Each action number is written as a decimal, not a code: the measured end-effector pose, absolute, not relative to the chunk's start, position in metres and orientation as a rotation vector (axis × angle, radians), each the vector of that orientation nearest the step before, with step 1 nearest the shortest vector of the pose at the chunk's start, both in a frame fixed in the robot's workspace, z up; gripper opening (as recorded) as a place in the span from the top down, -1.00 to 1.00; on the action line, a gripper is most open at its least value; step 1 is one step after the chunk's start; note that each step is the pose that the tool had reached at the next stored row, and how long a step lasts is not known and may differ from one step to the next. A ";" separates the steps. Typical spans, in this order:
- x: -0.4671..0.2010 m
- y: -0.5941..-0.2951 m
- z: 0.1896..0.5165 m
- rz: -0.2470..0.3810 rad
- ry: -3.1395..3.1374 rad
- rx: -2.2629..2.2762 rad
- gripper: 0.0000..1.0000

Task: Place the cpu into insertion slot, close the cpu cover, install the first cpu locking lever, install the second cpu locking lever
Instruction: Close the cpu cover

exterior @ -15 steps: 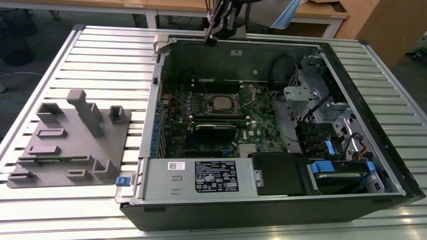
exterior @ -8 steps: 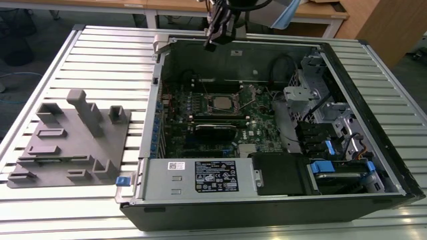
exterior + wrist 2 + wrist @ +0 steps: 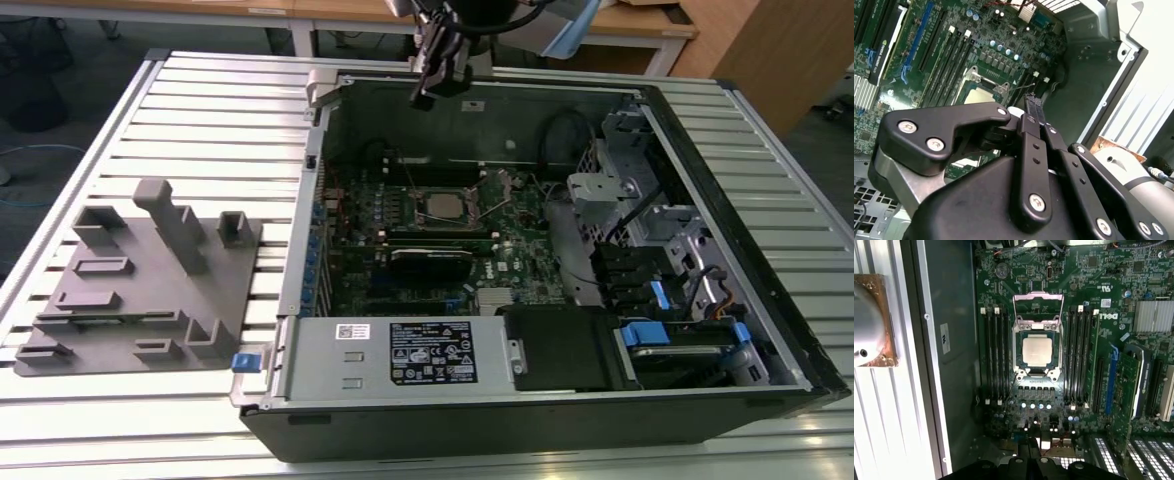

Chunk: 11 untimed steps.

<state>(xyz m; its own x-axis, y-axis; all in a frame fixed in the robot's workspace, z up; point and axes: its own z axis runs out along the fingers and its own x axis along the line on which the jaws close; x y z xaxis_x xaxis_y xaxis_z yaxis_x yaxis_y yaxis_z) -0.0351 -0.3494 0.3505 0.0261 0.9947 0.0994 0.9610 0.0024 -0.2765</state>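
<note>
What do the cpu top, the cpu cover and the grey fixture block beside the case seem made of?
The cpu: dull silver-grey metal top, matte with a soft sheen. The cpu cover: thin bright metal frame, edges glinting. The grey fixture block: probably matte plastic, uniform grey, no shine; unsure.

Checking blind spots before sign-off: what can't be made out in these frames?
- Second wrist view: the shut claw blocks most of the cpu and the insertion slot.
- Exterior view: locking levers too thin to make out.
- First wrist view: the cpu cover stands open; whether the cpu is fully seated can't be judged from straight above.
</note>
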 end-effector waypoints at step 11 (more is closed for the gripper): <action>-0.035 -0.349 0.345 0.144 -2.036 -2.057 0.79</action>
